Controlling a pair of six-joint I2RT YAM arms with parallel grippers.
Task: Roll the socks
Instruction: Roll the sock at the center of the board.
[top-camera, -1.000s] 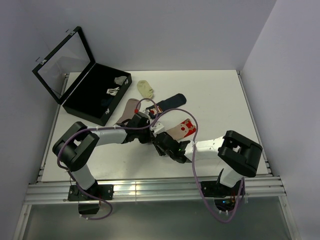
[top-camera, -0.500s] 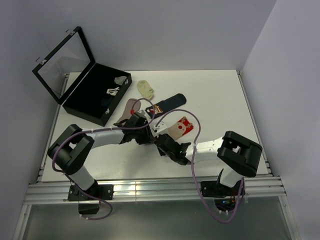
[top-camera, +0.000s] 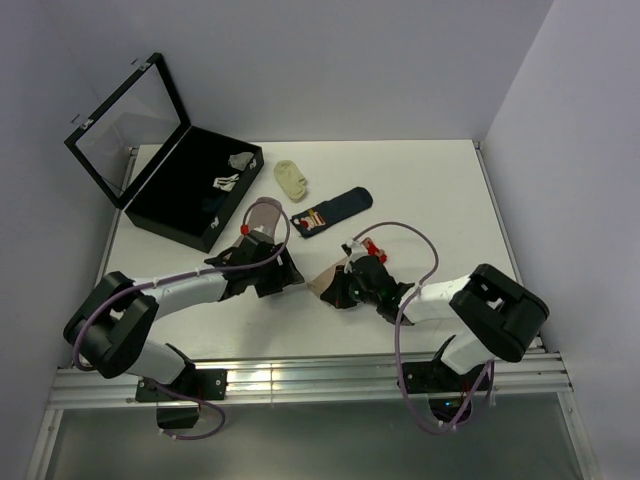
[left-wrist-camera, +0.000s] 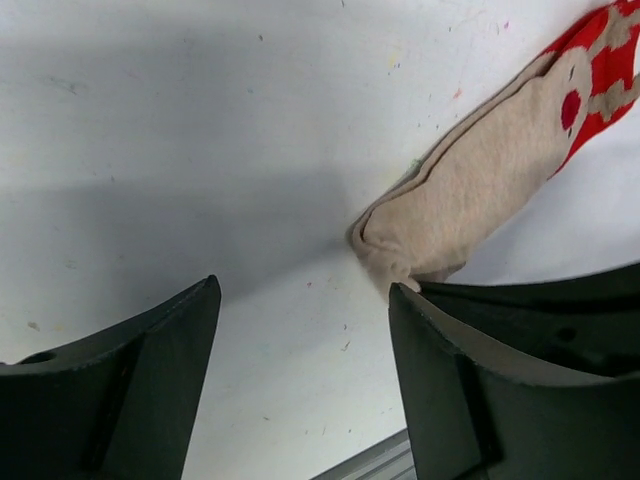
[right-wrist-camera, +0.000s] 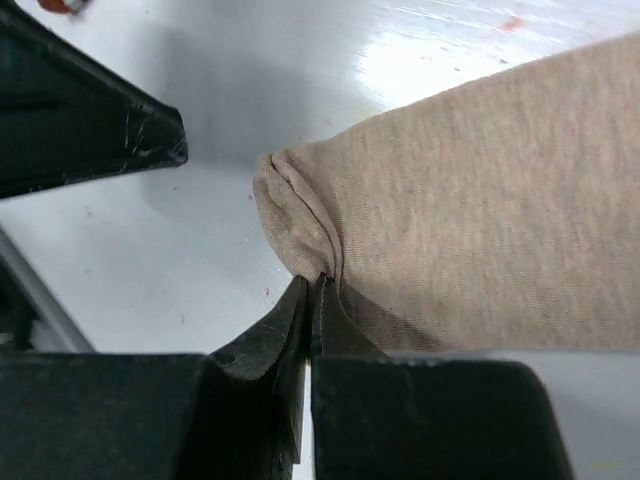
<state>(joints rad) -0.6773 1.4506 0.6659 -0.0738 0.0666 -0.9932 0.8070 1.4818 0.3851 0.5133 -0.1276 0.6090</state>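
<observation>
White tabletop (top-camera: 450, 190) lies under both arms. Pinched tight on a fold at the plain end of the beige sock (right-wrist-camera: 470, 210), the right gripper (right-wrist-camera: 315, 288) holds it near the front middle. From that pinch the sock's long axis runs up and right in the overhead view, toward its red end. Just beside the fold, the left gripper (left-wrist-camera: 303, 292) stands spread and empty.

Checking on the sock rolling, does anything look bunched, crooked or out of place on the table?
Only the beige sock: its edge is puckered into a small fold where the right fingers pinch it. Nothing else stands out.
</observation>
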